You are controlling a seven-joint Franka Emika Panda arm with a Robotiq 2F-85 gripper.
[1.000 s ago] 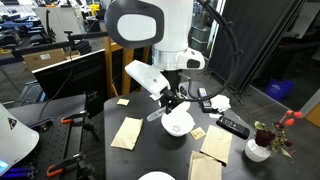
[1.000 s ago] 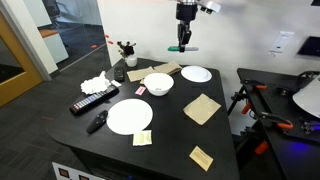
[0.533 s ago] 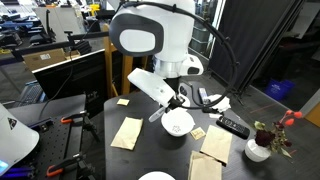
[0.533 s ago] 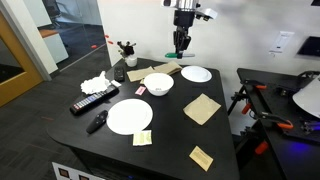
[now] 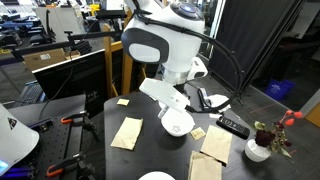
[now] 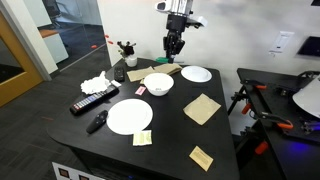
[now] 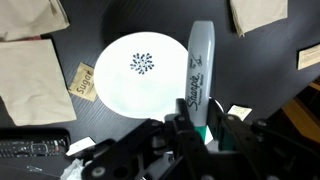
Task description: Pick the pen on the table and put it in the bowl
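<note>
The pen (image 7: 199, 70) is gripped between the 2 fingers of the gripper (image 7: 200, 128), which are closed near the middle of its length, so both ends stick out past the fingertips. It is held in the air, clear of the table (image 6: 170, 132). In the wrist view the barrel is lined up along the edge of the bowl (image 7: 143, 75) rather than over its middle. In an exterior view the gripper (image 6: 172, 46) is seen well above the bowl (image 6: 158, 83) and off to its far side. If the pen were released here, the rim would probably be struck or missed altogether — the pen could then roll across the table toward the plate (image 6: 196, 74). The height adds to the risk, since a bounce out of the bowl is likely. If the pen were lowered off-centre, the rim could be caught by a protruding end — the bowl might be shoved into the sugar packet (image 7: 84, 80) just beside it, or the pen twisted in the grip.
</note>
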